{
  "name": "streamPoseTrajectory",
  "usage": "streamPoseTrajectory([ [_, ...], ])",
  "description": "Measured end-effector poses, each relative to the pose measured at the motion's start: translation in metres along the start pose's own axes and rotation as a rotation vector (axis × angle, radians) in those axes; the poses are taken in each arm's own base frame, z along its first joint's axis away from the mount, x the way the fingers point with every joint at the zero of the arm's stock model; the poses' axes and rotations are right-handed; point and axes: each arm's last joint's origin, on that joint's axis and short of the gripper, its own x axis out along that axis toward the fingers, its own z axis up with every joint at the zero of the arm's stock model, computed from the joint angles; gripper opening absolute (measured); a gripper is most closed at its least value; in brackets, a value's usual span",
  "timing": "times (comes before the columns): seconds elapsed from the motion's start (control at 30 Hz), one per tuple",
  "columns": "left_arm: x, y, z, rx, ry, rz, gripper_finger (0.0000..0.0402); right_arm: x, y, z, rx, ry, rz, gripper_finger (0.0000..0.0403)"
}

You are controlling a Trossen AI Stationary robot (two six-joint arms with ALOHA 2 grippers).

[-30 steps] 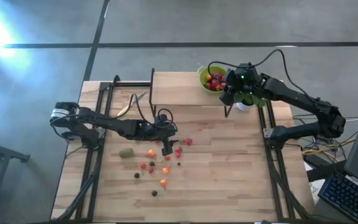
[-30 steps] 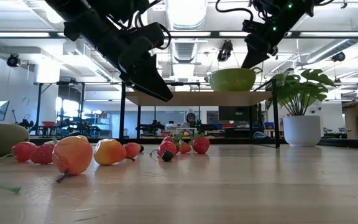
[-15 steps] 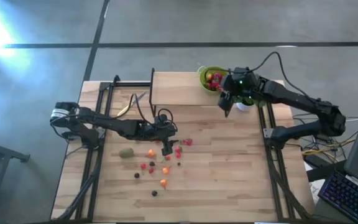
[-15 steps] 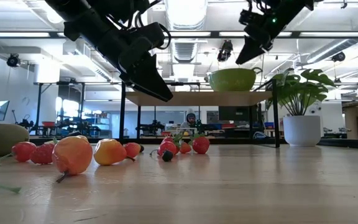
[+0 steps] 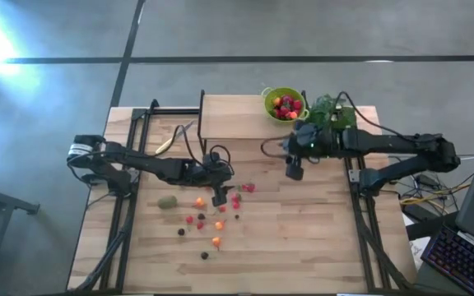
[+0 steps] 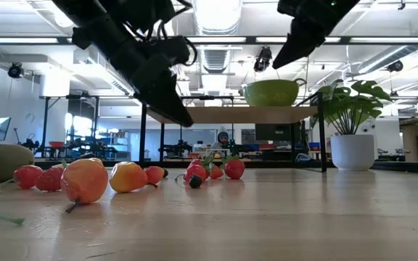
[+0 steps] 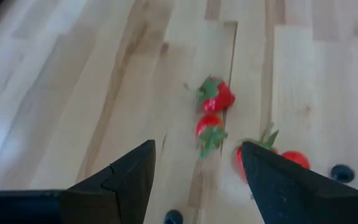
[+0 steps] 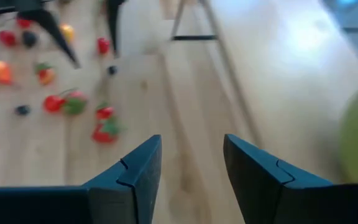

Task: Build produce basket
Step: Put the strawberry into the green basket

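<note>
kiwi (image 5: 167, 201) (oval) — long axis left-right

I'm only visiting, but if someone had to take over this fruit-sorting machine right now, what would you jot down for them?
Left gripper: open, empty, hanging over the loose fruit.
Right gripper: open, empty, above bare table between the basket and the fruit.
Green basket: on the raised shelf beside the potted plant, some red fruit already inside.
Left to do: scattered berries and the kiwi-like fruit on the tabletop.
</note>
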Motion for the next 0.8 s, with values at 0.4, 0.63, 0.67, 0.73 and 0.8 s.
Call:
streamPoseTrajectory([
  [0.4,0.019,0.001,-0.010,0.028,0.059,0.000,0.0243,0.005,0.034,-0.008,-0.022,-0.056,0.092,0.0187],
  [0.63,0.036,0.005,-0.014,0.006,0.065,-0.076,0.0243,0.005,0.035,-0.008,-0.023,-0.058,0.091,0.0168],
  [0.67,0.038,0.006,-0.016,0.008,0.075,-0.078,0.0243,0.005,0.035,-0.008,-0.023,-0.059,0.091,0.0165],
  [0.73,0.042,0.008,-0.018,0.018,0.091,-0.074,0.0243,0.005,0.035,-0.008,-0.023,-0.058,0.091,0.0159],
  [0.8,0.043,0.009,-0.019,0.024,0.095,-0.070,0.0242,0.005,0.035,-0.008,-0.025,-0.058,0.091,0.0153],
])
